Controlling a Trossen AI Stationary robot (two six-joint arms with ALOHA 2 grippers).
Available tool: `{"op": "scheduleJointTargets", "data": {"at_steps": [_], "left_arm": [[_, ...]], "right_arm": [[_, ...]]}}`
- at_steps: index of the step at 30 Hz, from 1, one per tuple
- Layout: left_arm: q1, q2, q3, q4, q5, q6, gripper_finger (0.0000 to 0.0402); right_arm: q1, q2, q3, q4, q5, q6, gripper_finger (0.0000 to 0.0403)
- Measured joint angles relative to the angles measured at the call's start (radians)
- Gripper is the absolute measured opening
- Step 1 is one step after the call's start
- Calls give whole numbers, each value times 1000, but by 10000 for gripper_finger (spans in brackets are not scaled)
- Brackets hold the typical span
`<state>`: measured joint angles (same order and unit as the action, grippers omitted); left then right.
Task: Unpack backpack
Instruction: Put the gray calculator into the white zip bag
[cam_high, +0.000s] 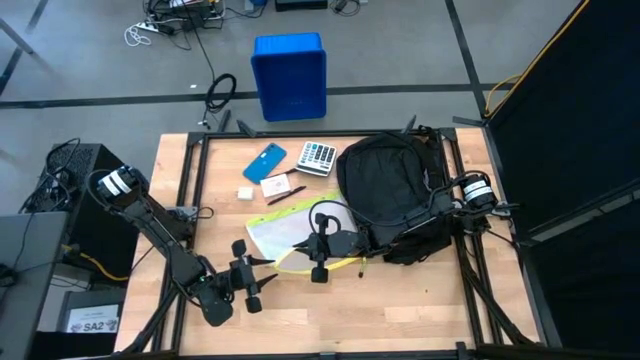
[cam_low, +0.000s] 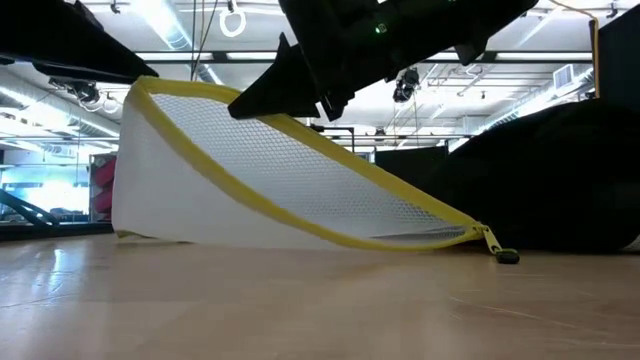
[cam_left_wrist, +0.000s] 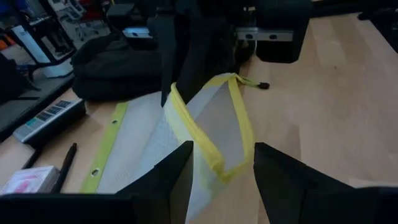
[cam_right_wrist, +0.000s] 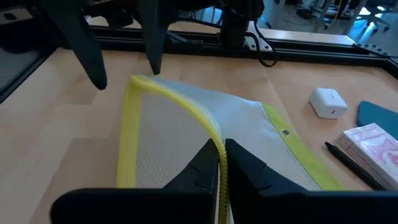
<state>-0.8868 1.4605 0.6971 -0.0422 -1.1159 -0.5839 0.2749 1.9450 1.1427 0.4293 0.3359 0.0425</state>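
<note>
A white mesh pouch with yellow trim (cam_high: 285, 238) lies at the table's middle, left of the black backpack (cam_high: 385, 180), which rests on the tabletop. My right gripper (cam_right_wrist: 221, 149) reaches over from the backpack's side and is shut on the pouch's yellow edge. My left gripper (cam_left_wrist: 222, 152) comes from the near left and is open. Its two fingers stand on either side of the pouch's raised corner (cam_left_wrist: 219, 169); I see no touch. My right gripper pinches the pouch's yellow zipper edge (cam_right_wrist: 217, 138) between its two fingers, partway along that edge. The fingers slant down from the table's right side and lie across the edge. That edge is lifted and the pouch stands tilted, its lower edge (cam_low: 300, 240) on the table.
Just beyond the pouch lie a blue phone (cam_high: 265, 160), a calculator (cam_high: 318, 157), a pink card box (cam_high: 275, 186), a white charger (cam_high: 245, 192) and a pen (cam_high: 285, 196). A blue bin (cam_high: 290, 75) stands on the floor beyond the far edge. Bare wood shows along the near edge.
</note>
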Motion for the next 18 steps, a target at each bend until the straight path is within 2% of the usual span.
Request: {"op": "scheduleJointTargets", "data": {"at_steps": [3,11,14,18], "left_arm": [[12,0,0,0,-29,4,139],[54,0,0,4,-21,-17,147],[75,0,0,-4,33,29,172],[102,-4,0,-5,88,85,235]], "right_arm": [[0,0,0,0,0,0,0],[0,0,0,3,-26,0,0],[0,-1,0,4,-26,0,0],[0,-1,0,3,-48,0,0]]}}
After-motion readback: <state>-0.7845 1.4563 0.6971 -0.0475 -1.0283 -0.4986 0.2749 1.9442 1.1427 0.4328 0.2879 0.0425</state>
